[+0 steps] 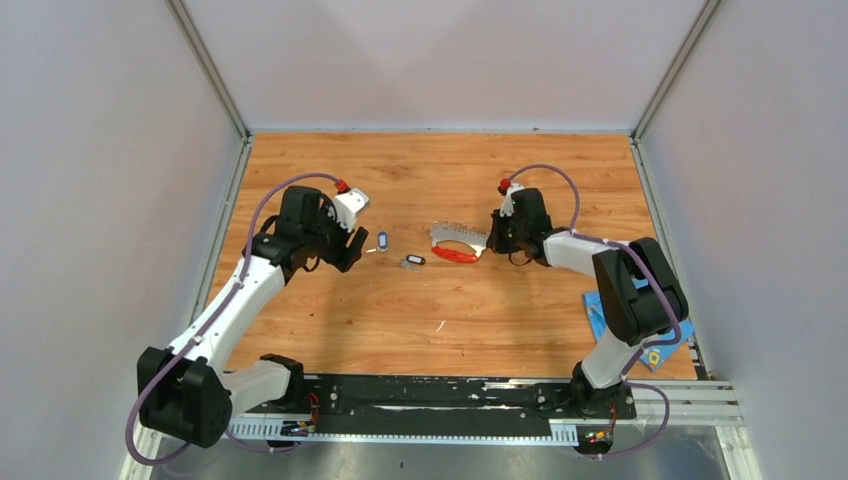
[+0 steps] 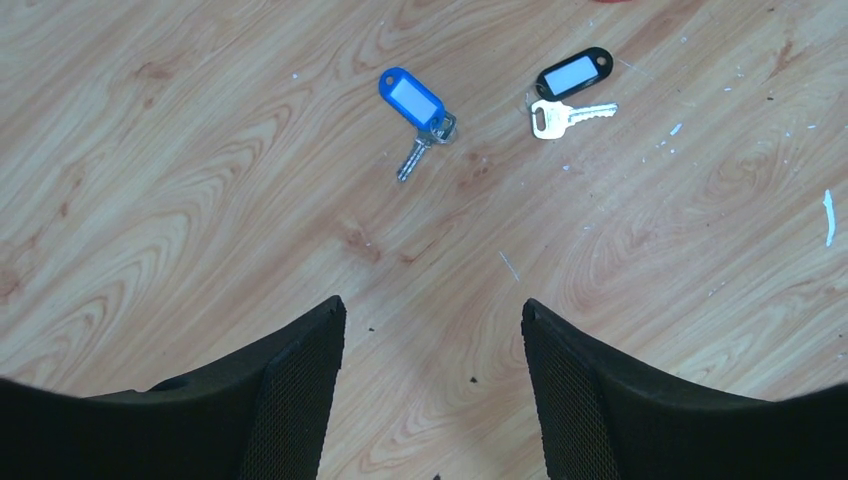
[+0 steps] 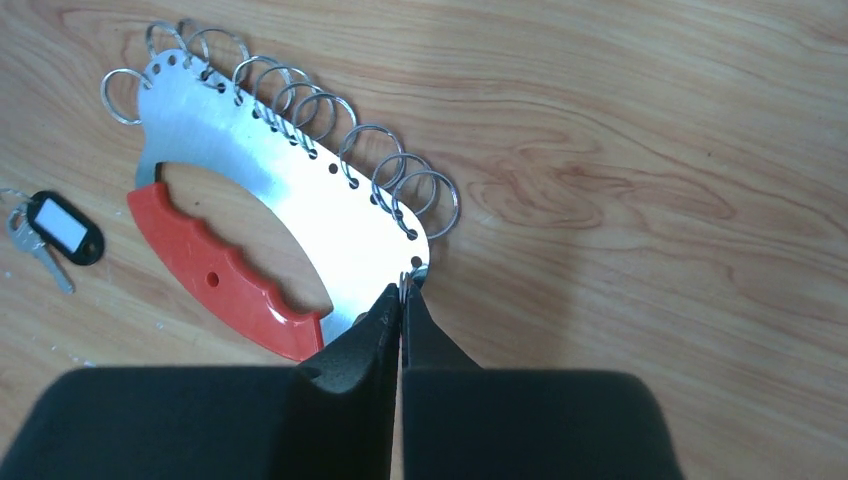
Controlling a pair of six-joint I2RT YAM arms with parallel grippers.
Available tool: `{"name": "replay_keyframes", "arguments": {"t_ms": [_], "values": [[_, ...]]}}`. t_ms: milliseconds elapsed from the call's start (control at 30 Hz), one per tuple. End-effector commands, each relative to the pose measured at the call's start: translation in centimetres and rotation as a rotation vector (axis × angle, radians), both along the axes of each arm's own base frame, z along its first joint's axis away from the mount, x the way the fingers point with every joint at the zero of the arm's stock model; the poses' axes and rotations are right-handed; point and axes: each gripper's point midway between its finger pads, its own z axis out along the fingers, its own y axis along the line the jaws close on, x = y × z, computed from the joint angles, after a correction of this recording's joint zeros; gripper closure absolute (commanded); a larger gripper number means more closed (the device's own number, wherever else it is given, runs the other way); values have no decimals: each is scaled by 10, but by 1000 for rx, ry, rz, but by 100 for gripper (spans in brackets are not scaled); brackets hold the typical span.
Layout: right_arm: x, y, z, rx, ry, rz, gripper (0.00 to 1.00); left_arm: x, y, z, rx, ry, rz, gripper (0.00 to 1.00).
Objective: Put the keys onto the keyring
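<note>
The keyring lies mid-table: a red curved handle under a silvery plate that carries a row of several wire rings. My right gripper is shut, pinching the plate itself at its right end; in the top view it meets the keyring's right tip. The keys lie flat to the left: one with a blue tag, one with a black tag. My left gripper hovers open just left of the blue-tagged key, holding nothing.
A blue cloth lies at the table's right near corner, partly behind the right arm. A small white scrap sits on the wood in front of the keys. Grey walls close the table on three sides.
</note>
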Motion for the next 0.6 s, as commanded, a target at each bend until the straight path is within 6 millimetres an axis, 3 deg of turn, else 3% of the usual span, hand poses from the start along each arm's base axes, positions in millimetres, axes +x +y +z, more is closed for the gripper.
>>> {"name": "replay_keyframes", "arguments": {"t_ms": [0, 167, 333, 567], "values": [[-10, 16, 23, 14, -61, 60, 100, -9, -4, 16, 0, -12, -47, 33], [-19, 31, 47, 7, -122, 113, 99, -21, -8, 27, -6, -16, -112, 39], [-30, 57, 78, 21, -193, 203, 99, -32, -20, 50, -38, -70, -232, 43], [-44, 78, 127, 24, -308, 303, 99, -36, -51, 74, -47, -202, -513, 14]]}}
